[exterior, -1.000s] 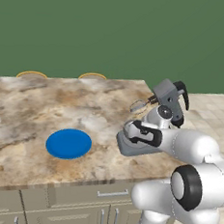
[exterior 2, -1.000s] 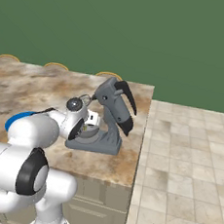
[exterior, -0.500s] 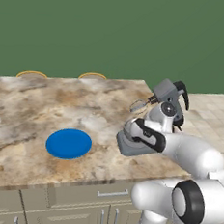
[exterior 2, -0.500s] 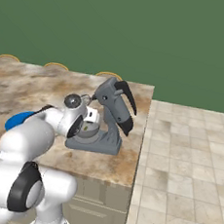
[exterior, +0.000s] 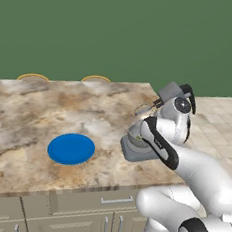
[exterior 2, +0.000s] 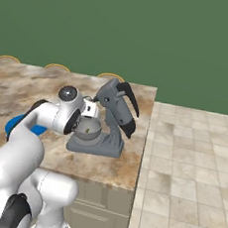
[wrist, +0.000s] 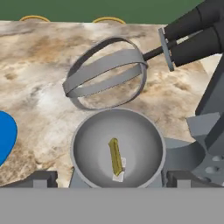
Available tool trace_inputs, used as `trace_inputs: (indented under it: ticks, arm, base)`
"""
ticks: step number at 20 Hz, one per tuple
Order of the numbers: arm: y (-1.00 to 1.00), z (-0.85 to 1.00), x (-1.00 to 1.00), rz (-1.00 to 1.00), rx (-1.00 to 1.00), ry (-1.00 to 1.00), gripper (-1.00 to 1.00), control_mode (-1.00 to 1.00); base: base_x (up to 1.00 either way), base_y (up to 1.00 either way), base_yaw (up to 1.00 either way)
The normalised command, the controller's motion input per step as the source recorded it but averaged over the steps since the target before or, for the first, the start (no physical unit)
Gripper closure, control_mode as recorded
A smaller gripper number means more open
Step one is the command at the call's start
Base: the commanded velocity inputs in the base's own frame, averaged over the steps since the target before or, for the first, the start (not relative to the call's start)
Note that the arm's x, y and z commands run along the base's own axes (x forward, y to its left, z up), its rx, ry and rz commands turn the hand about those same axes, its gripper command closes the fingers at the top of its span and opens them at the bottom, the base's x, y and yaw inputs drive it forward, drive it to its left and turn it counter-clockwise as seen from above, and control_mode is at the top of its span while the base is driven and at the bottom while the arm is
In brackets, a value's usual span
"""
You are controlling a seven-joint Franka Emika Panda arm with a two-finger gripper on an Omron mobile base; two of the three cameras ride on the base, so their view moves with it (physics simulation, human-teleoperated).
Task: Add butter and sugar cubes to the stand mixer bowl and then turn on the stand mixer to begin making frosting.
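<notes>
Hanging spread wide over the round grey metal bowl, the two dark fingertips hold nothing and touch nothing; the gripper sits just above the bowl's near rim. Inside the bowl lies the thin yellow-tan butter stick, and touching its lower end are the tiny whitish sugar cubes (how many, I cannot tell). Both ingredients look delivered, so the step in hand is, by my judgement, switching on the grey stand mixer.

To do that well, the hand should lift straight up clear of the rim before travelling, so that neither finger clips the wire whisk tilted above the bowl. The black curved lever on the mixer's raised head is the likely target; approach it from the open side and press with one finger, gently enough that the base does not slide on the marble counter. The round blue plate sits well apart, to the left.
</notes>
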Motion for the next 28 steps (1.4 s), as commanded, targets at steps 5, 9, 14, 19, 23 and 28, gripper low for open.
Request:
trace_inputs:
  ticks: [5, 9, 14, 19, 23, 28]
  arm:
    - [-0.08, 0.43, -0.12, 0.02, 0.00, 0.00, -1.00, -1.00]
    - [-0.09, 0.31, -0.15, 0.02, 0.00, 0.00, -1.00, -1.00]
    - [-0.03, 0.07, -0.14, 0.00, 0.00, 0.00, -1.00, -1.00]
    - [-0.13, 0.08, -0.11, 0.01, 0.00, 0.00, -1.00, -1.00]
    - [-0.40, 0.20, -0.11, 0.04, 0.00, -0.02, -1.00, -1.00]
    - [-0.47, 0.49, -0.03, 0.05, 0.04, -0.04, -1.00, -1.00]
  base:
    - [0.00, 0.00, 0.00]
    - [0.00, 0.00, 0.00]
    - [0.00, 0.00, 0.00]
    - [0.00, 0.00, 0.00]
    - [0.00, 0.00, 0.00]
    - [0.00, 0.00, 0.00]
